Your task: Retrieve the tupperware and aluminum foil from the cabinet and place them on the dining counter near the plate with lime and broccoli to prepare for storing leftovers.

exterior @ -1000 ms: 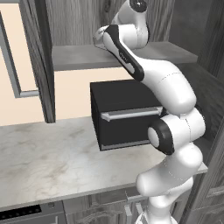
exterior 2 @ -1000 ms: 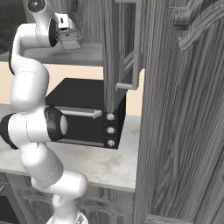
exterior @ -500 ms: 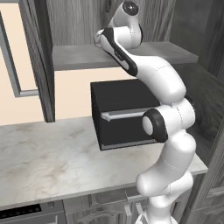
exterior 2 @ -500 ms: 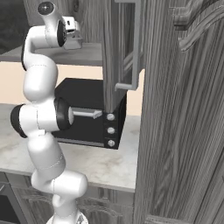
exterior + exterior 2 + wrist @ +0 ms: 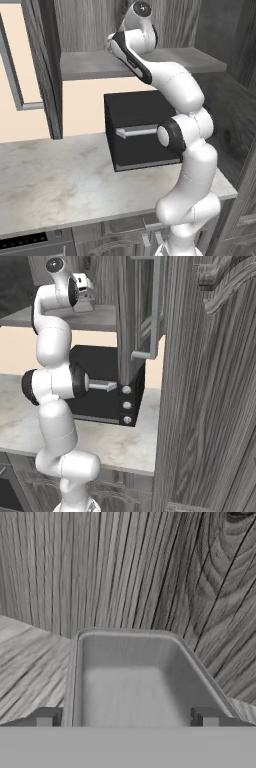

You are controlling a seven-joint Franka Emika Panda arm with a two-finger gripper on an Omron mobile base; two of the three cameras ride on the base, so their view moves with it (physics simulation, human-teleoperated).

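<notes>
The arm is raised from the base and bent over at the top, so that the end effector (image 5: pixel 127 719) is brought to the open cabinet's shelf (image 5: pixel 90 67). In the hand view, the tupperware (image 5: pixel 127 677), a pale grey open container with rounded corners, is seen directly ahead on the shelf, against the wood-grain back wall of the cabinet. The two fingertips (image 5: pixel 46 717) are set wide apart, one at each side of the container's near end, the left one just outside its wall and the right one showing inside the line of its rim; whether they are touching it cannot be told. Nothing is seen to be gripped.

In the right base view, the tupperware (image 5: pixel 84 304) is partly seen at the wrist, on the shelf beside the open cabinet door (image 5: pixel 145 311). Below the shelf, a black microwave (image 5: pixel 137 130) is seen on the marble bench (image 5: pixel 60 185), with its grey handle across the front and three round knobs (image 5: pixel 127 404) stacked at its right edge. The aluminum foil cannot be made out in the pictures.
</notes>
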